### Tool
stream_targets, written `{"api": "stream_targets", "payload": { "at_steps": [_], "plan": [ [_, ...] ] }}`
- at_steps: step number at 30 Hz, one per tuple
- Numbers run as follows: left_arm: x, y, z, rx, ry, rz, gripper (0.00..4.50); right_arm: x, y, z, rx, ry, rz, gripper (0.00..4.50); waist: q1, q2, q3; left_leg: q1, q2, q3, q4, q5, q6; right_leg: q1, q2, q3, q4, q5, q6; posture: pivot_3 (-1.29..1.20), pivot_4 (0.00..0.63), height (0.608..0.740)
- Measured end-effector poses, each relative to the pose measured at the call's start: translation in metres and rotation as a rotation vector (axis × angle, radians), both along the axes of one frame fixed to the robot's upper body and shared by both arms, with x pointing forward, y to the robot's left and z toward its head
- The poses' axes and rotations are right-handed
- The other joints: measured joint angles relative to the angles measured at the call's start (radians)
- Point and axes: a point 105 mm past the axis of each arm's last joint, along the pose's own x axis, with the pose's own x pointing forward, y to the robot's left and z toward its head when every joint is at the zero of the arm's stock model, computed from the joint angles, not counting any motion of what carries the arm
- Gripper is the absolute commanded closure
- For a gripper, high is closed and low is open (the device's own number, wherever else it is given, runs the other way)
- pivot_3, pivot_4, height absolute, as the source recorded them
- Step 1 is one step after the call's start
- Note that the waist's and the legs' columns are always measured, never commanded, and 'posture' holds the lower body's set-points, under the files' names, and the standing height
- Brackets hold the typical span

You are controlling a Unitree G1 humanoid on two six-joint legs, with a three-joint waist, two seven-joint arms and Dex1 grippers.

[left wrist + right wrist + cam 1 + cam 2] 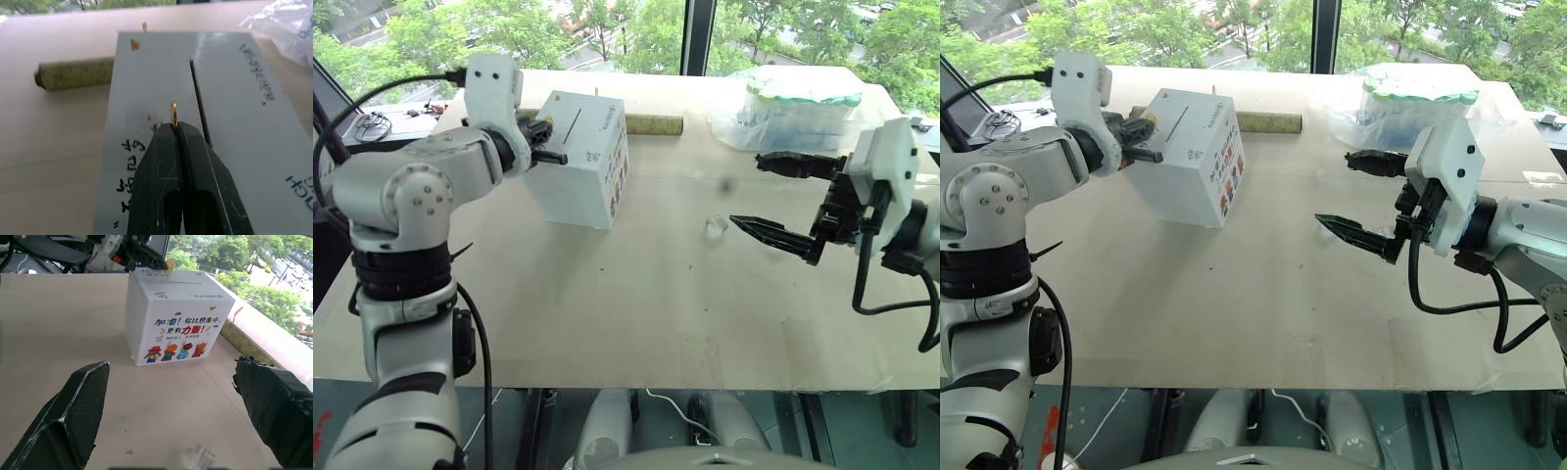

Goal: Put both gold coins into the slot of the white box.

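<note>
Left gripper (174,126) over the top of the white box (578,162), jaws pinched shut on a gold coin (173,112). Coin held on edge, upright, its thin rim toward the wrist camera, its flat faces running roughly parallel to the slot (199,100). Slot a thin dark slit in the box top, long axis running away from the left gripper toward the box's far edge; coin just beside it, slightly to one side, above the near end and not in it. Seen from the right wrist view as a small yellow glint (169,266) at the black fingertips above the box top.

Box standing on the table (636,304), toward the robot's left, one sticker-covered face with cartoon figures turned toward the right arm; handwritten dark marks on the top.

Right gripper (767,199) well apart from the box, held above the table on the robot's right, jaws spread wide and gripping nothing, fingers pointing toward the left. Small clear plastic bit (716,227) on the table just beside the lower fingertip.

Brown cardboard tube (654,124) lying behind the box, long axis across the table. Clear plastic bag (793,108) with white-green packs at the far right.
</note>
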Motion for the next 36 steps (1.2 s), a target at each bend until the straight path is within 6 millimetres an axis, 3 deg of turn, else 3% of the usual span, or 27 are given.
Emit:
{"api": "stream_targets", "payload": {
  "at_steps": [9,23,26,27,28,29,30,34,36],
  "plan": [
    [0.008,-0.015,0.004,-0.063,0.100,-0.146,4.50,-0.005,0.005,-0.002,0.009,-0.015,-0.020,0.08,0.004,0.000,0.000,0.000,0.000,0.000,0.001,0.000,0.000,0.001,-0.001,0.000,0.000,0.000,0.000,0.00,0.150,0.740],
    [0.017,-0.023,0.002,0.061,0.126,-0.129,4.50,-0.007,0.007,-0.002,0.031,-0.017,-0.034,0.08,0.006,0.000,0.000,0.001,-0.001,-0.002,0.003,0.000,0.000,0.002,-0.001,-0.002,0.001,0.000,0.000,0.00,0.150,0.740],
    [0.019,-0.027,0.002,0.080,0.121,-0.146,3.66,-0.007,0.007,-0.002,0.033,-0.016,-0.036,0.00,0.006,0.000,0.000,0.000,-0.001,-0.002,0.005,0.000,0.000,0.002,-0.001,-0.002,0.002,0.000,0.000,0.00,0.150,0.740],
    [0.020,-0.030,0.002,0.076,0.114,-0.162,3.14,-0.007,0.007,-0.003,0.033,-0.011,-0.037,0.00,0.005,0.000,0.000,0.000,-0.001,-0.002,0.006,0.000,0.000,0.002,-0.001,-0.002,0.002,0.000,0.000,0.00,0.150,0.740],
    [0.020,-0.031,0.003,0.074,0.113,-0.167,3.04,-0.007,0.007,-0.004,0.033,-0.009,-0.037,0.00,0.005,0.000,0.000,-0.001,-0.001,-0.001,0.006,0.000,0.000,0.002,-0.001,-0.001,0.002,0.000,0.000,0.00,0.150,0.740],
    [0.019,-0.032,0.003,0.066,0.106,-0.179,2.25,-0.008,0.008,-0.004,0.033,-0.009,-0.037,0.00,0.003,0.000,0.000,-0.001,0.000,-0.001,0.006,0.000,0.000,0.002,-0.001,-0.001,0.001,0.000,0.000,0.00,0.150,0.740],
    [0.018,-0.032,0.004,0.059,0.100,-0.180,2.03,-0.008,0.008,-0.005,0.033,-0.004,-0.037,0.00,0.001,0.000,0.000,-0.001,0.000,-0.001,0.006,0.000,0.000,0.002,-0.001,-0.001,0.001,0.000,0.000,0.00,0.150,0.740],
    [0.005,-0.025,0.013,-0.037,0.020,-0.235,2.03,-0.008,0.004,-0.014,0.038,0.036,-0.054,0.00,-0.010,0.000,0.000,-0.001,0.001,-0.001,0.005,0.000,0.000,0.001,-0.001,0.000,0.001,0.000,0.000,0.00,0.150,0.740],
    [-0.012,-0.026,0.021,-0.108,-0.066,-0.344,2.03,-0.007,0.001,-0.017,0.042,0.047,-0.078,0.00,-0.014,0.000,0.000,-0.001,0.001,0.000,0.005,0.000,0.000,0.001,-0.001,0.000,0.001,0.000,0.000,0.00,0.150,0.740]
  ]
}}
